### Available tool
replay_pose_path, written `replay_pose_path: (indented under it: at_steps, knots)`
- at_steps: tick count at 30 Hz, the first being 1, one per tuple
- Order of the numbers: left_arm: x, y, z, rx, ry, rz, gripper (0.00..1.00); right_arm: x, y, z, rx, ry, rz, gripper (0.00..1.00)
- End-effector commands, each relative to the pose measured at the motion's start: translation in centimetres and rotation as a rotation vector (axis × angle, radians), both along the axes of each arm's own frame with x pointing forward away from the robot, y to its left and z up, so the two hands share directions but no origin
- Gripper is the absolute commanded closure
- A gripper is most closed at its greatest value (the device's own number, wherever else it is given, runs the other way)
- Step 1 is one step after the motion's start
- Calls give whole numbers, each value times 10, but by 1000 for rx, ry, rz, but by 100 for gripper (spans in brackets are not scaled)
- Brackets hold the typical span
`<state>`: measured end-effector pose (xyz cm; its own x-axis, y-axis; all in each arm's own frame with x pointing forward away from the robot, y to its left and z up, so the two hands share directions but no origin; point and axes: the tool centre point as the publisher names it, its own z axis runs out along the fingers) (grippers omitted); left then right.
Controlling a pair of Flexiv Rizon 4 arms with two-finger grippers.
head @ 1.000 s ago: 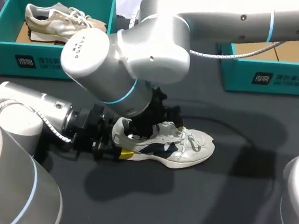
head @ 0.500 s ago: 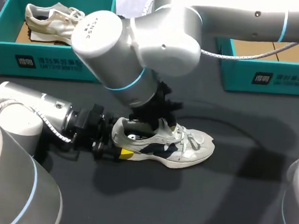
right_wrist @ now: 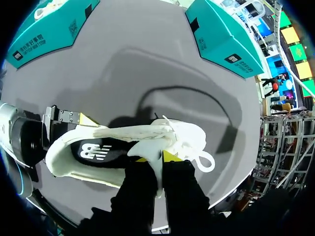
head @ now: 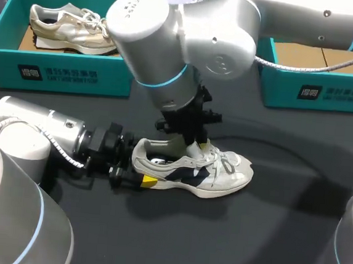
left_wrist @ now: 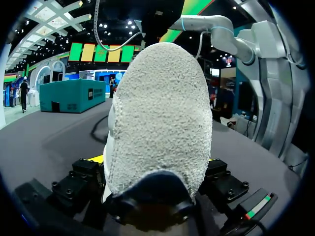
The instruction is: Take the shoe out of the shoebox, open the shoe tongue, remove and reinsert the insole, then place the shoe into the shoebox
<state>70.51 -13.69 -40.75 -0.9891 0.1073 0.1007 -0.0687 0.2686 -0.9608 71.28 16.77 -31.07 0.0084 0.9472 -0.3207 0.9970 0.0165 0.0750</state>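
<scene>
Yellow-tipped fingers of the left gripper (head: pixel 137 173) are closed on the heel of the white and navy lace-up sneaker (head: pixel 213 172) in the head view. The sneaker is set on its sole on the dark grey table (head: pixel 266 239), outside both boxes. The right gripper (head: pixel 191 142) is placed over the shoe's opening, at the white padded tongue (head: pixel 198 151). The teal cardboard shoebox at far left (head: pixel 58 75) is occupied by a beige sneaker (head: pixel 68 27). In the teal cardboard shoebox at far right (head: pixel 316 92) only brown cardboard is shown, as far as its inside is seen.

In the left wrist view the rough grey-white heel is held between the 2 fingers, pressed from both sides, so the shoe is judged to be steadied for the other arm.

In the right wrist view the tongue is pinched between the 2 yellow tips and is raised off the opening. The dark printed insole (right_wrist: pixel 96 152) is seen lying flat inside the shoe.

Step 1, taking the shoe out, is judged done, and the opening of the tongue is judged to be in hand. The insole is not yet removed. Its removal, its reinsertion and the return of the shoe to a shoebox are left.
</scene>
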Motion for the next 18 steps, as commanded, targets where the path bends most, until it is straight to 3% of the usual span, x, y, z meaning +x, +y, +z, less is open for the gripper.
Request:
replay_pose_path:
  at_steps: [1, 18]
  knots:
    - [-1, -1, -1, 2, 0, 0, 100, -1, -40, 5, 279, 3, 127, 100]
    - [-1, -1, -1, 2, 0, 0, 100, -1, -40, 5, 279, 3, 127, 100]
